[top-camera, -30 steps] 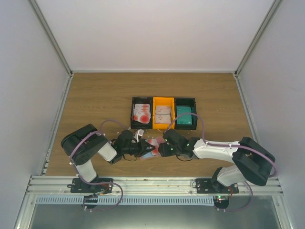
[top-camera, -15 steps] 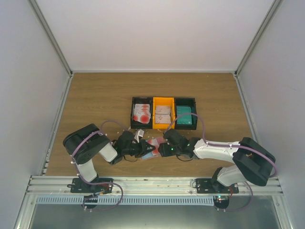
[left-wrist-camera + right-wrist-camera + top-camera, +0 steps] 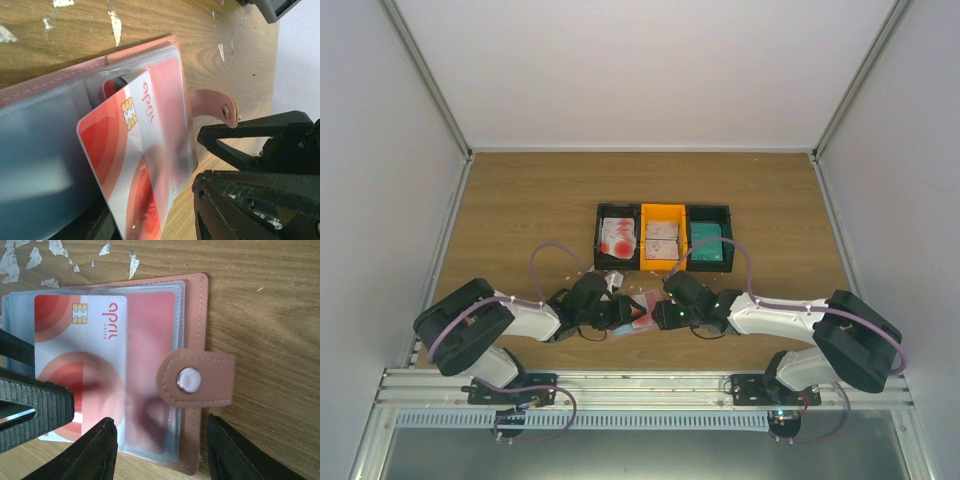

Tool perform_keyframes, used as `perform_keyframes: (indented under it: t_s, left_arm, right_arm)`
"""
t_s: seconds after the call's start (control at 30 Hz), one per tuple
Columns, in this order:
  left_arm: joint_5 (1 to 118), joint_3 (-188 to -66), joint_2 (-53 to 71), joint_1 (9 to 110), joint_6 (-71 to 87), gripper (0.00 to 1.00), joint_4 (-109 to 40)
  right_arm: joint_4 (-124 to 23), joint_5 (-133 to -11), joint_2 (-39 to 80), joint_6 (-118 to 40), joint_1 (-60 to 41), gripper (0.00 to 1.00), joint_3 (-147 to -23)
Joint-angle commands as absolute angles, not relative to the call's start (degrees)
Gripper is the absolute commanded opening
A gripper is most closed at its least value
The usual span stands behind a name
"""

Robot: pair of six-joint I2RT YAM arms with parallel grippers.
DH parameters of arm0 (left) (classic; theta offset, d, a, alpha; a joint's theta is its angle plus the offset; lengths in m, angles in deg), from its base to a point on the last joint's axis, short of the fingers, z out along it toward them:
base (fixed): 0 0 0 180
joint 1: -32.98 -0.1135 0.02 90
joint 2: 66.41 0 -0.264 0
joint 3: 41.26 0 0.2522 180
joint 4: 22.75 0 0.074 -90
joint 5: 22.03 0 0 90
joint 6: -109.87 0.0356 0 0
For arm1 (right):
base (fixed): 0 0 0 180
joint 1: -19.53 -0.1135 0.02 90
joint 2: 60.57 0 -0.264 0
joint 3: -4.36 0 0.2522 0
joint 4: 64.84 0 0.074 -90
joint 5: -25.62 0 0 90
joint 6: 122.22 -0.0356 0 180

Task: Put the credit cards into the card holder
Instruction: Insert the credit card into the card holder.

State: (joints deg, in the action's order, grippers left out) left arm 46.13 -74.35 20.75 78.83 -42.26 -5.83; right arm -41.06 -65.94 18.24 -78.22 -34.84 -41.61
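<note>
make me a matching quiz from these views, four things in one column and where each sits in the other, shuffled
1 chip card
2 snap tab
3 teal cards
4 orange bin

a right end of the tray
b partly inside a clear sleeve of the card holder
c middle of the tray
d sticking out past the holder's edge, over wood

Pairs: 1-b, 2-d, 3-a, 4-c

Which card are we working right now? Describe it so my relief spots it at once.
Find the black-and-orange tray at mid-table; just in front of it lies the open salmon-pink card holder. The card pokes out of its clear sleeve: white with red circles and a gold chip, and, unlike the tray's cards, not in a compartment.
</note>
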Motion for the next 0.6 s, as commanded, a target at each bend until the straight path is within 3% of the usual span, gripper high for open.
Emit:
perform_keyframes:
  t_s: [0.0,0.13,0.3,0.57]
  left_arm:
    - [50.29,-74.11,18.02,79.64,-40.16,0.43,-14.61]
    - [50.16,-73.19,16.91,79.74,-40.16,0.52,-15.07]
    - [50.32,-72.93,15.23,79.91,-40.00,0.57,-16.55]
    - [48.77,-70.56,13.10,79.91,-39.72,0.57,-14.15]
  right_arm:
    - [-40.59,-65.51,18.37,-78.65,-35.32,0.50,-42.42]
    - [-41.41,-66.50,18.88,-77.65,-35.31,0.49,-42.49]
    - [-41.47,-67.11,19.54,-76.90,-35.32,0.49,-42.46]
    - [-41.01,-66.55,20.93,-76.09,-35.33,0.42,-42.58]
